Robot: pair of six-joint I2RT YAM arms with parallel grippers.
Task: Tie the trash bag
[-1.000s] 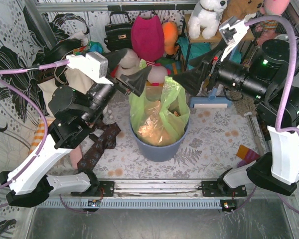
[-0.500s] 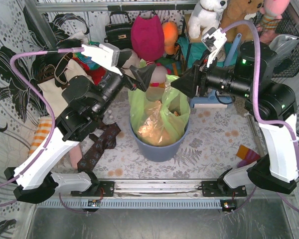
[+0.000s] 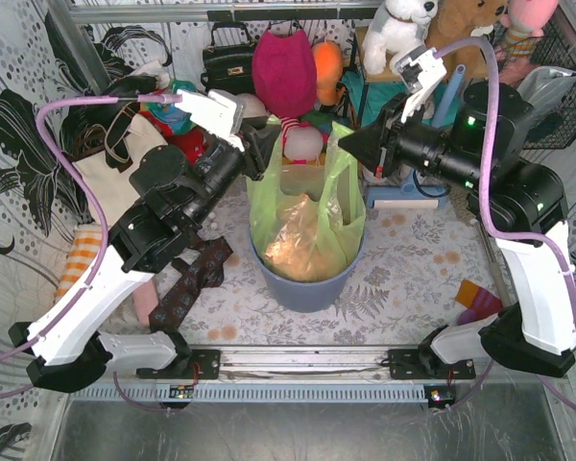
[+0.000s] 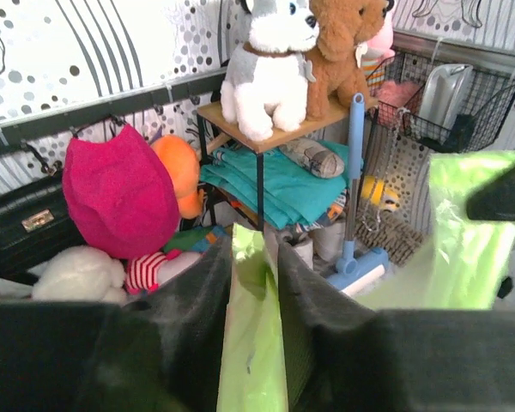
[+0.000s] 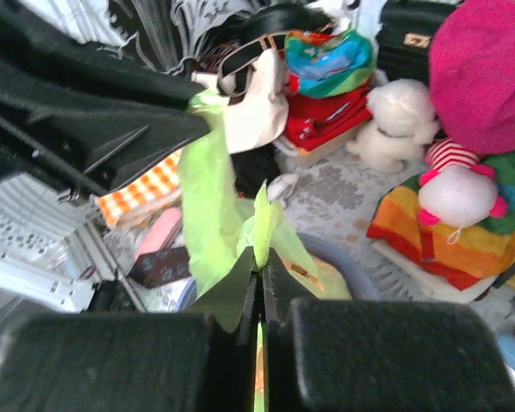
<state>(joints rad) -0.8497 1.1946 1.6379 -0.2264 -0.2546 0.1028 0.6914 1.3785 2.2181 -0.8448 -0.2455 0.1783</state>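
The lime-green trash bag (image 3: 302,226) sits in a blue-grey bin (image 3: 302,288), with tan crumpled paper showing through. My left gripper (image 3: 259,151) is at the bag's raised left rim. In the left wrist view a strip of green film (image 4: 253,343) runs up between its fingers (image 4: 256,249), which stand partly closed with a gap between them. My right gripper (image 3: 346,144) holds the right rim. In the right wrist view its jaws (image 5: 257,254) are pressed shut on a fold of the bag (image 5: 206,206), above the bin's rim (image 5: 343,257).
Behind the bin lie a magenta fabric bag (image 3: 283,72), a black handbag (image 3: 228,62) and soft toys on a wooden stool (image 3: 398,34). A blue brush (image 3: 403,202) lies to the right, a brown patterned cloth (image 3: 187,279) to the left, and a wire basket (image 3: 566,86) at far right.
Both grippers closed in on the bag's top edges. The right one shut on the right rim, and the left jaws narrowed around the left rim.
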